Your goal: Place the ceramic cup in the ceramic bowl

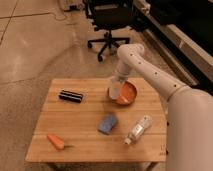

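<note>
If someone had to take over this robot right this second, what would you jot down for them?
Gripper: over the left rim of the ceramic bowl, at the ceramic cup.
Cup: pale, apparently held at the bowl's left edge, tilted, partly over the wooden table.
Done: cup brought to the bowl.
Left: move it further in over the bowl, set it inside, release, withdraw.

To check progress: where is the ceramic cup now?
The ceramic cup hangs under the claw at the ceramic bowl's left rim, far table side.

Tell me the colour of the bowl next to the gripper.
Orange-red, in the camera view: the ceramic bowl, with the gripper at its left rim.
</note>
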